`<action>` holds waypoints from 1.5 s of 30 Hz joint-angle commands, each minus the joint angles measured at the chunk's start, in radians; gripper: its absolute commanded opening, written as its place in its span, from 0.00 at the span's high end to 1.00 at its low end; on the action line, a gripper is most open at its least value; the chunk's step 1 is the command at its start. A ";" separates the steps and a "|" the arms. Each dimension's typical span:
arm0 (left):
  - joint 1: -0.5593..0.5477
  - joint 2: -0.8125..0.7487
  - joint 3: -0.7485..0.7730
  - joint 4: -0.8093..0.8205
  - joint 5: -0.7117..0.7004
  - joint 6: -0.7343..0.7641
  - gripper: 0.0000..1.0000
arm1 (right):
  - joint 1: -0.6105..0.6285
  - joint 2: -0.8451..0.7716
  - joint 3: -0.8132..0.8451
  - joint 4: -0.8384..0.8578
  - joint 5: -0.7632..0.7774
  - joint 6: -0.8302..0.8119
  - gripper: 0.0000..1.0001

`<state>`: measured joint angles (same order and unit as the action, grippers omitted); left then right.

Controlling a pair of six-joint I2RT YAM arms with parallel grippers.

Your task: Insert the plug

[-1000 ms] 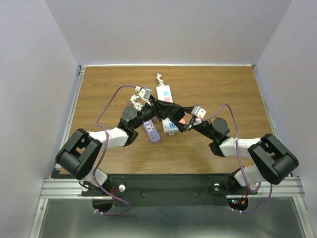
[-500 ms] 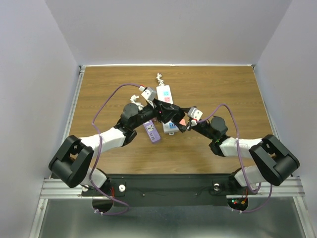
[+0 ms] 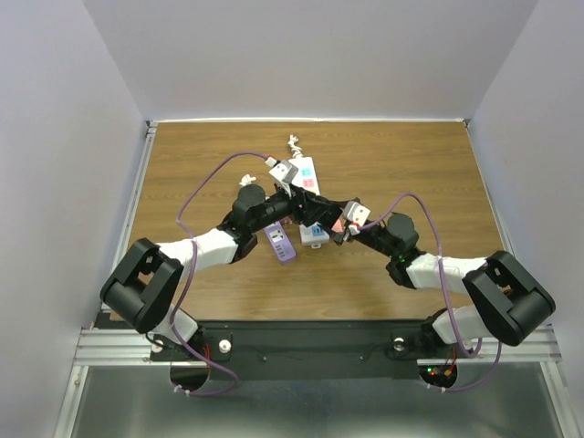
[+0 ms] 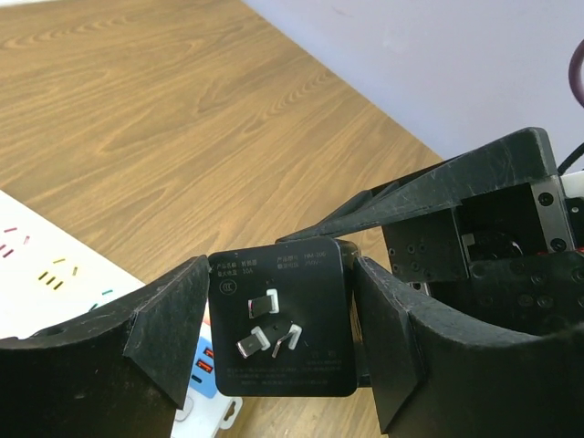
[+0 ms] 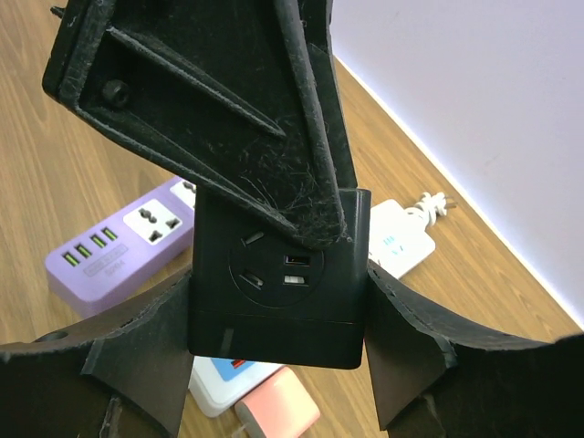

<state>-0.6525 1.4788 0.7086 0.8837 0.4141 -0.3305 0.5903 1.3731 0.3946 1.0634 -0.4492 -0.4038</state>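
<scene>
While the right gripper (image 5: 278,310) pinches the black adapter (image 5: 274,333) at frame centre, prongs (image 4: 265,305) exposed for insertion, the left gripper (image 4: 280,315) stands spread around it.

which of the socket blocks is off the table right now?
The black adapter, clamped in the right gripper above the table; the purple power strip and white power strip lie flat on it.

Wood-grain worktop (image 3: 411,155), purple power strip (image 3: 281,243) lying near its middle, long white power strip (image 3: 315,234) just beside it, its bundled cord (image 3: 294,142) at the far end.
</scene>
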 commanded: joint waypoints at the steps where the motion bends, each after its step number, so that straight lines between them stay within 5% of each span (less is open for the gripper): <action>1: 0.001 0.005 0.031 -0.011 0.005 0.022 0.26 | 0.009 -0.025 0.024 0.067 -0.017 -0.056 1.00; 45: 0.086 0.049 -0.090 0.083 0.046 -0.024 0.21 | 0.011 -0.029 0.038 0.041 0.021 -0.027 1.00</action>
<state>-0.5758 1.5051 0.6479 0.9340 0.4629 -0.3664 0.5915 1.3823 0.3912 1.0107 -0.4442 -0.4519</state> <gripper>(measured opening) 0.783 0.677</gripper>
